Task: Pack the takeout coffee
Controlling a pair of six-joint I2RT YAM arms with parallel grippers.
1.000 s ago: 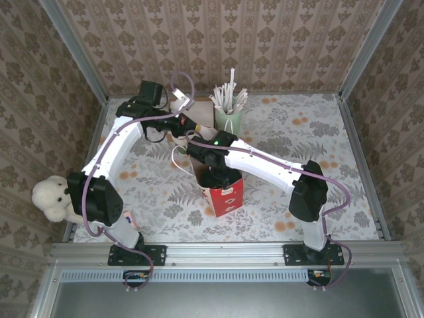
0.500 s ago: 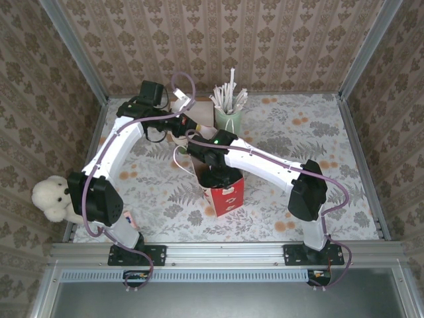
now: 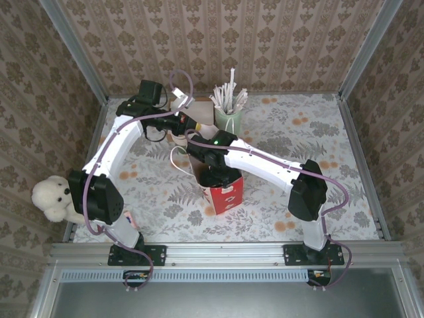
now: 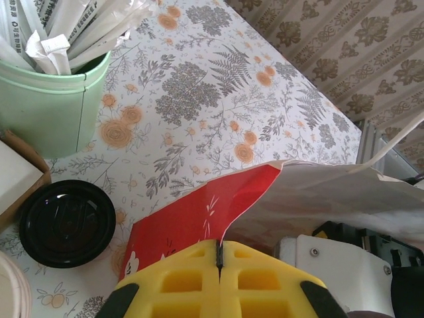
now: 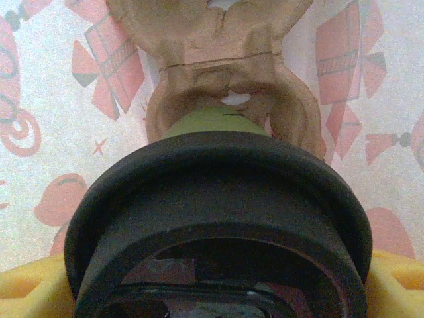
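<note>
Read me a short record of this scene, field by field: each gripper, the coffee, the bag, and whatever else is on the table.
left gripper: shut, pinching the rim of the red paper bag
right gripper: down in the bag's mouth, shut on the takeout coffee
coffee: black lid on, above a pulp cup carrier inside the bag; seated or not, cannot tell
table: mint cup of wrapped straws, with a round black lid near it
beside the table: white plush toy
</note>
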